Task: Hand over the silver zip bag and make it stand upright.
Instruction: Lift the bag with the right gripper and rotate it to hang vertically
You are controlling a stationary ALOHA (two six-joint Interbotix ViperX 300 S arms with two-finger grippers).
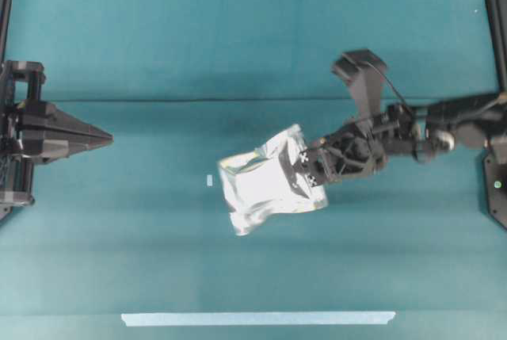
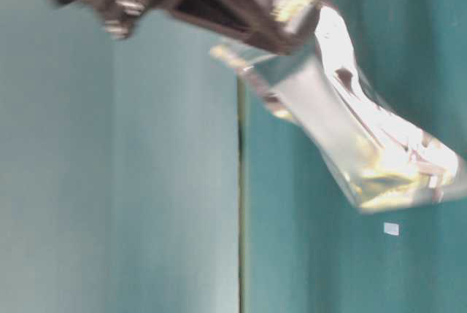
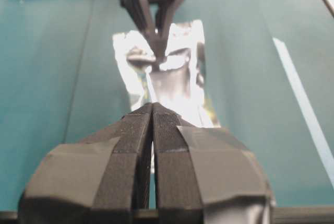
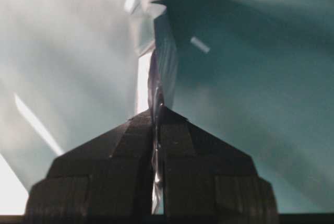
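Note:
The silver zip bag [image 1: 269, 180] is a crinkly foil pouch held off the table near the middle of the overhead view. My right gripper [image 1: 307, 167] is shut on its right edge; the foil [image 4: 156, 85] runs edge-on between the closed fingers [image 4: 177, 140]. In the table-level view the bag [image 2: 357, 127] hangs tilted below the dark, blurred gripper [image 2: 281, 25]. My left gripper [image 1: 107, 139] is shut and empty at the far left, well apart from the bag. In the left wrist view its closed tips [image 3: 152, 106] point at the bag [image 3: 177, 72] ahead.
A pale blue tape strip [image 1: 257, 318] lies along the table's front edge. A small white tag [image 1: 209, 181] lies just left of the bag. A seam in the teal cover [image 1: 198, 101] crosses the table. Black frame posts [image 1: 495, 31] stand at the right and left edges.

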